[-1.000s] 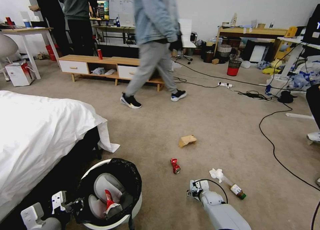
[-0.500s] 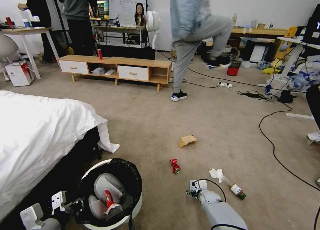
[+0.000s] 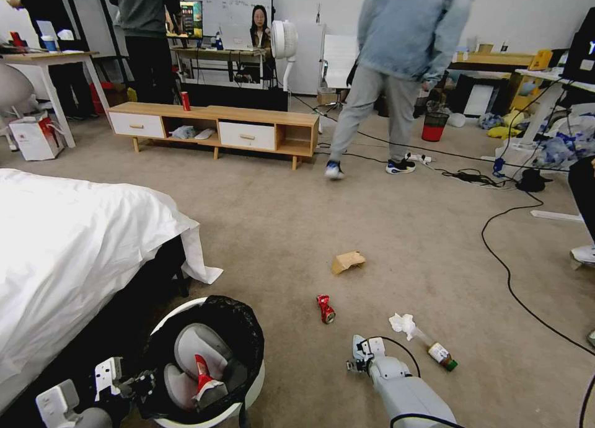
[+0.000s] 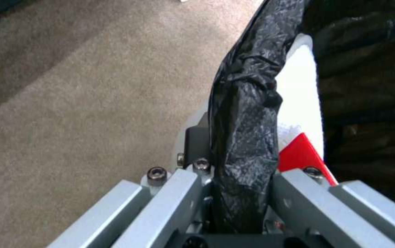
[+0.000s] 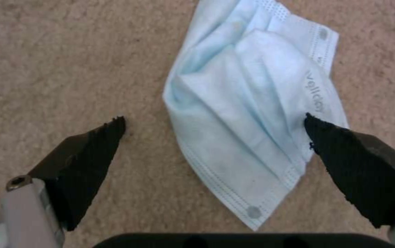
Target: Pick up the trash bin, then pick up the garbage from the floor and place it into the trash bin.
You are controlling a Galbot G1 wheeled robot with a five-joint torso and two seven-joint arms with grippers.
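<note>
The trash bin (image 3: 248, 378) sits at the near left, just beside the white bed (image 3: 68, 242), and the left gripper (image 4: 241, 193) has its jaws clamped on the bin's rim, pinching the black liner bag (image 4: 243, 113) against the white wall. One bin, and inside it one red-and-white wrapper (image 3: 204, 378) lies on the grey curved parts.

The blue face mask (image 5: 248, 113) lies flat on the carpet directly under the right gripper (image 5: 213, 136), whose fingers are spread wide — one black pad over bare carpet, the other over the mask's edge. I judge the mask very light, limp and thin, so it will fold and sag when lifted; closing across a raised crease near its middle looks safer than scraping at a flat hem. In the head view the right gripper (image 3: 361, 353) hangs low at the near middle of the floor.

Litter left on the carpet, counted:
- one crumpled brown paper bag (image 3: 347, 262), farther out — light and crushable
- one crushed red can (image 3: 325, 309), near, left of the right gripper — stiff, with smooth metal that may slip
- one white tissue (image 3: 403, 324), touching the base of one green-capped small bottle (image 3: 441, 354), right of the gripper
- the one mask
</note>
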